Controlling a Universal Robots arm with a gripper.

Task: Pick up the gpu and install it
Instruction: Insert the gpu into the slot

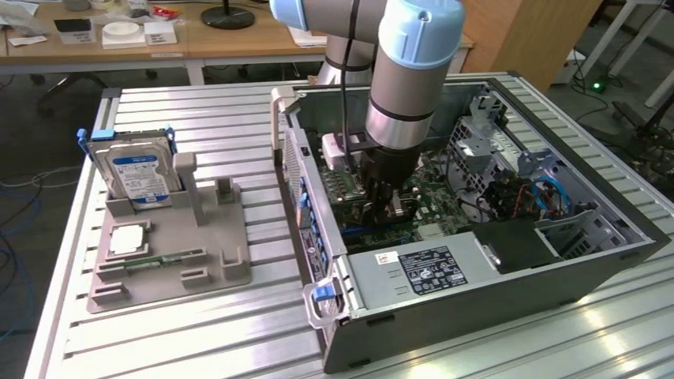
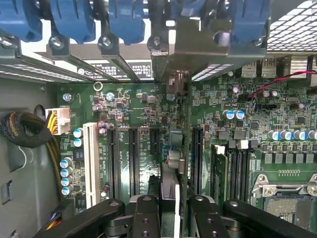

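The gpu [image 2: 174,148] shows edge-on in the wrist view as a thin dark card standing upright over the green motherboard [image 2: 277,129]. It runs between the black expansion slots [image 2: 134,158]. Its silvery bracket [image 2: 183,54] is against the case's rear slot openings. My gripper [image 2: 170,208] is shut on the card's near end, with black fingers [image 2: 146,213] on either side. I cannot tell whether the card's lower edge is in a slot. In the exterior view the gripper [image 1: 386,212] reaches straight down inside the open computer case [image 1: 589,253], low over the board.
Blue retention clips [image 2: 74,20] line the rear of the case. A sleeved cable bundle [image 2: 25,129] and a white slot [image 2: 90,163] lie to one side, a CPU socket [image 2: 285,198] to the other. Outside the case, a grey fixture [image 1: 174,268] holds a hard drive [image 1: 140,175] and a memory stick [image 1: 163,258].
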